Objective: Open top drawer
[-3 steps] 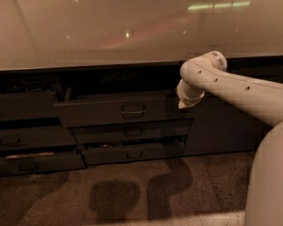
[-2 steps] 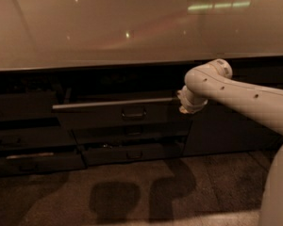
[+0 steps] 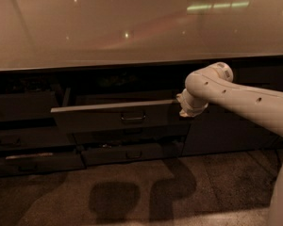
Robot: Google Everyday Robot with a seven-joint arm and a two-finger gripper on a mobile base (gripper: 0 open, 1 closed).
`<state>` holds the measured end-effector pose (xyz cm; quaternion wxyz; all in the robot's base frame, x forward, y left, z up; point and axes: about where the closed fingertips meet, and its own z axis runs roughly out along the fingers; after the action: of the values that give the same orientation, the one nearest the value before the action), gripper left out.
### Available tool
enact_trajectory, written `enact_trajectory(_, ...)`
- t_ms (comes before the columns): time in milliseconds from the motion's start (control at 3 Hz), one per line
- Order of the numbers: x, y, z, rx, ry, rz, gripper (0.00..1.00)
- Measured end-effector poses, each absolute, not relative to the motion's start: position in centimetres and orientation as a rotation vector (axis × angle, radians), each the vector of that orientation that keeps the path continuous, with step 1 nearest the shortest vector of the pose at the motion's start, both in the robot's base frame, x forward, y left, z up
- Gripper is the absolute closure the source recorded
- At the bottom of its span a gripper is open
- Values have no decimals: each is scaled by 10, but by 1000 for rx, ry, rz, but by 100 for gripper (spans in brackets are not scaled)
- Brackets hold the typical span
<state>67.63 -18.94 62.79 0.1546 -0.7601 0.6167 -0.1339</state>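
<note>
gripper (image 3: 185, 108) sits at the end of the white arm (image 3: 240, 98) that comes in from the right, right up against the right end of the top drawer (image 3: 99, 117). open or closed: cannot tell, the wrist hides it. the drawer stretches left of the gripper, partly open, with a pale rim along its top edge. its loop handle (image 3: 133, 117) is left of the gripper, apart from it. shallower drawers (image 3: 132, 153) are below-left. beige countertop (image 3: 132, 27) is above. arm shadow (image 3: 132, 192) lies on the floor below.

Top drawer (image 3: 94, 119) sits partway out, dark front, small centred loop handle (image 3: 133, 117), pale top rim; end effector (image 3: 185, 110) at its right end.
</note>
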Motion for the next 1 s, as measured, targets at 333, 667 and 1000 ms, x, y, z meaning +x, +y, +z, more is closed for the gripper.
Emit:
enact_trajectory(333,676,-189,633,-2178,1767,-384,100)
enact_trajectory(667,665,-190,629,-2188,1760,-373,100)
enact_trajectory(1000,664,-190,633,-2188,1760,-373,100)
